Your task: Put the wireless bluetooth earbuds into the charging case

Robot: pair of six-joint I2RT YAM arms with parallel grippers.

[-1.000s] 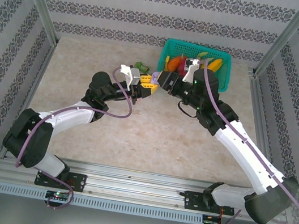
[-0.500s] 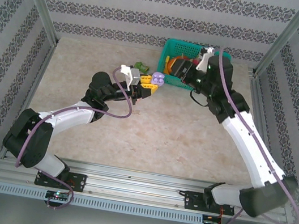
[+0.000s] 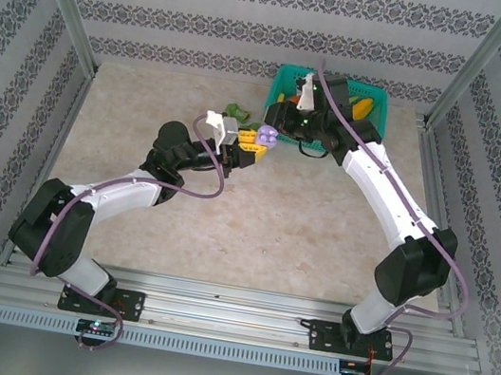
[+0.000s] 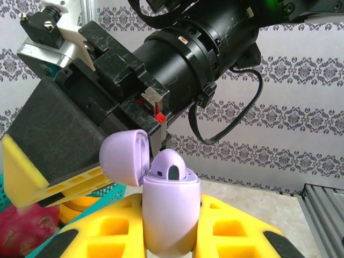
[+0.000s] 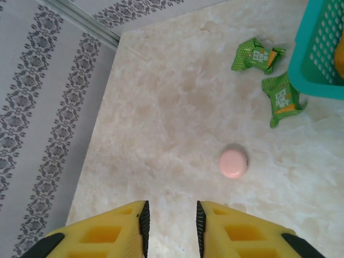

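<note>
While left fingers (image 4: pixel 231 231) clamp lilac charging case (image 4: pixel 169 215), lid open, earbud (image 4: pixel 167 167) seated, right fingers (image 5: pixel 107 232) parted, empty.

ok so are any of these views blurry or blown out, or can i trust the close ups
Left wrist: purple case sharp and evenly lit, the dark right arm behind it low in detail. Right wrist: pink disc and green wrappers crisp, soft shadows, no glare on the table. Top external: flat even light, things by the basket small.
</note>
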